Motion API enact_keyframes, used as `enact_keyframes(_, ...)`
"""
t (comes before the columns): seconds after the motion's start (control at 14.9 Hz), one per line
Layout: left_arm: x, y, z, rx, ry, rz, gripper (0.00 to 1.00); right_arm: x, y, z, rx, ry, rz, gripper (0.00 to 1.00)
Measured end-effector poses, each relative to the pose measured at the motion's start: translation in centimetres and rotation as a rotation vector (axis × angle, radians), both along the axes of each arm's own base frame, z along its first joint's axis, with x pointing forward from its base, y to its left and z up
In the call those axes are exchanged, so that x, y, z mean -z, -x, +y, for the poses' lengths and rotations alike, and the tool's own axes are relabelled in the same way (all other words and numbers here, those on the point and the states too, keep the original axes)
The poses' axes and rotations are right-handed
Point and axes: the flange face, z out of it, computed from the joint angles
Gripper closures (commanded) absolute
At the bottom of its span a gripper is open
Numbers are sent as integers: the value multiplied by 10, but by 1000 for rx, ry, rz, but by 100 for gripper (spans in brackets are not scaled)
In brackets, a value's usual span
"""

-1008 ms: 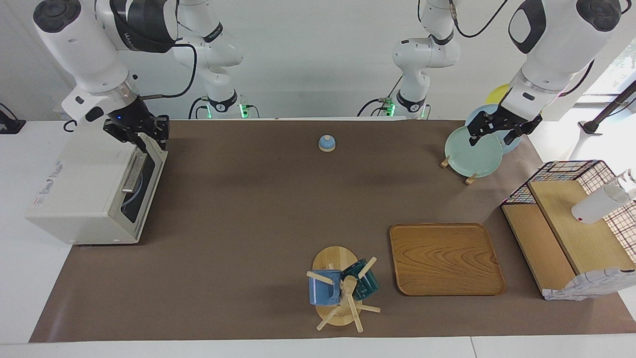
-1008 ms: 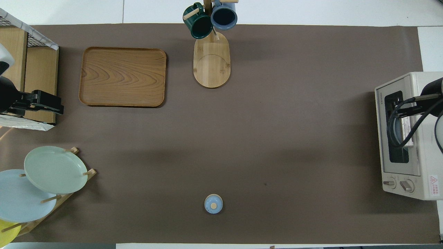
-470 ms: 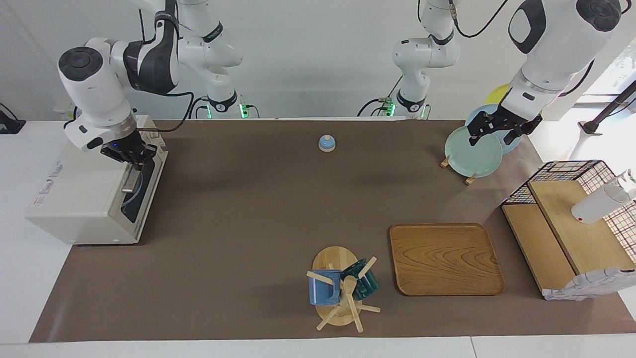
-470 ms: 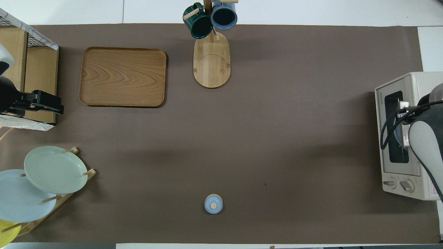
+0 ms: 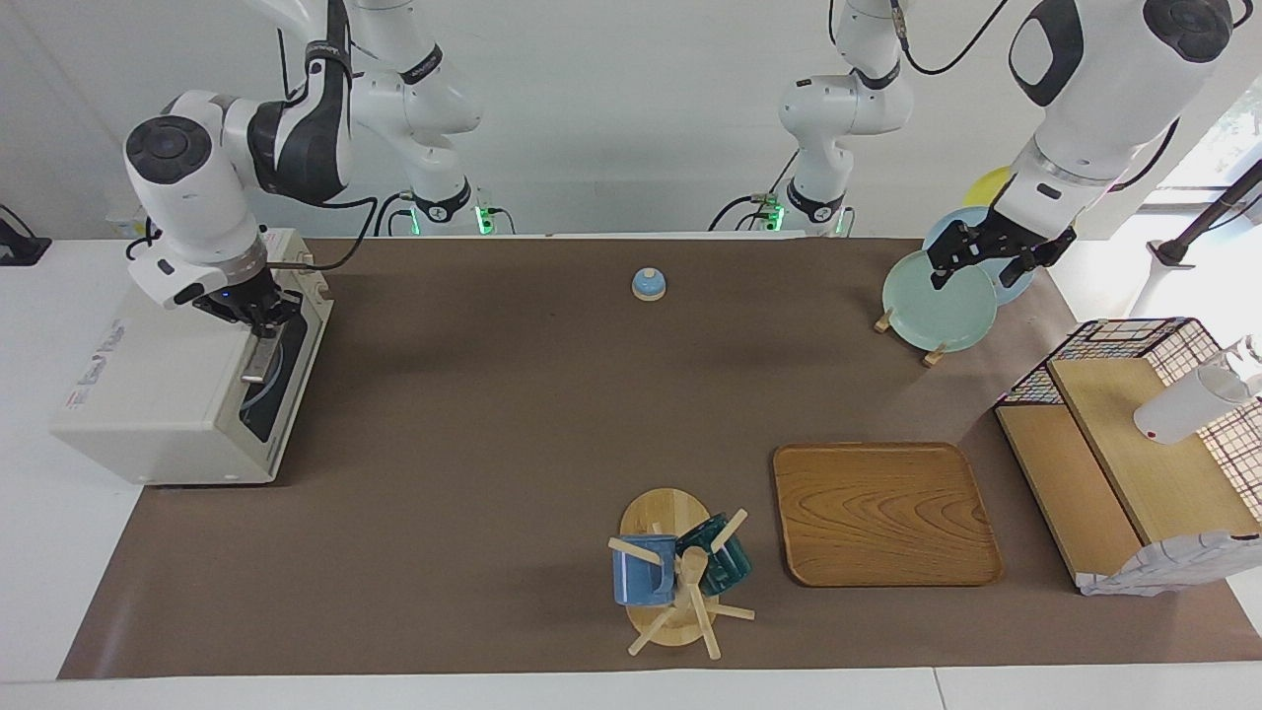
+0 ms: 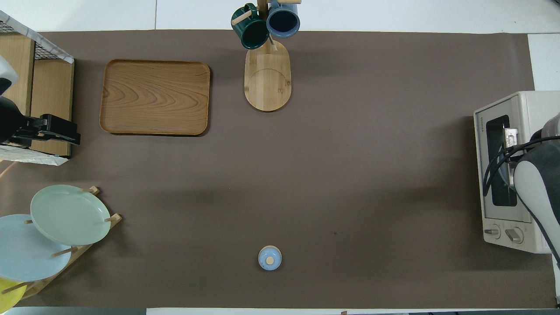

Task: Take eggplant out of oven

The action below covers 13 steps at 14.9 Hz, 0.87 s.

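Currently, the oven (image 5: 187,390) door handle (image 5: 264,350) is being clamped by the right pincer (image 5: 258,314), best swung down slowly; the left pincer (image 5: 989,258) is being held apart.

The oven (image 5: 163,394) sits at the right arm's end of the table, a boxy cream-white unit, its dark glass door (image 6: 498,162) shut and upright, facing the table's middle, two knobs (image 6: 503,233) at its nearer end. No eggplant is in sight.
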Motion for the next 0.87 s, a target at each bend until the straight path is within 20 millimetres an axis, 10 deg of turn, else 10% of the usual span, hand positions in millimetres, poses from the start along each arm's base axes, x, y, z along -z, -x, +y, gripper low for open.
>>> enact_keyframes(0.47, 0, 0, 0, 0, 0, 0, 0, 12, 7, 44, 11, -9, -69, 100)
enact_keyframes(0.87, 0, 0, 0, 0, 0, 0, 0, 92, -3, 110, 12, -112, -98, 100)
